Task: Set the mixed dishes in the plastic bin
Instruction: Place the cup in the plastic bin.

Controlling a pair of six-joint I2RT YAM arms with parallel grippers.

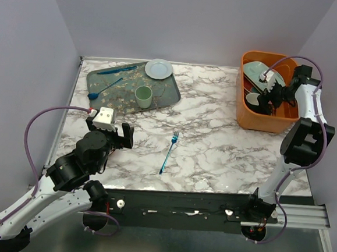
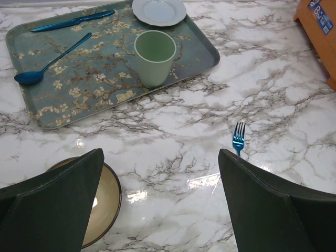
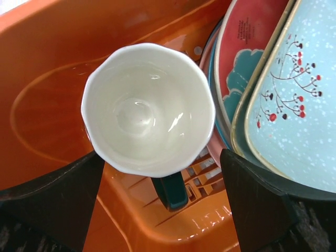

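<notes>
The orange plastic bin (image 1: 261,123) stands at the back right. My right gripper (image 1: 271,98) reaches down into it and is open. In the right wrist view a dark-handled mug (image 3: 149,107) with a white inside stands upright on the bin floor (image 3: 47,79), free between the spread fingers of the right gripper (image 3: 160,205). Beside it lean a red plate with a teal flower (image 3: 252,52) and a pale rectangular dish (image 3: 299,105). My left gripper (image 2: 160,199) hangs open over the marble. A tan bowl (image 2: 105,202) lies partly behind its left finger.
A dark floral tray (image 1: 121,90) at the back left carries a small pale plate (image 1: 159,68), a green cup (image 1: 143,96), a blue spoon (image 2: 50,65) and a blue knife (image 2: 73,21). A blue fork (image 1: 169,152) lies mid-table.
</notes>
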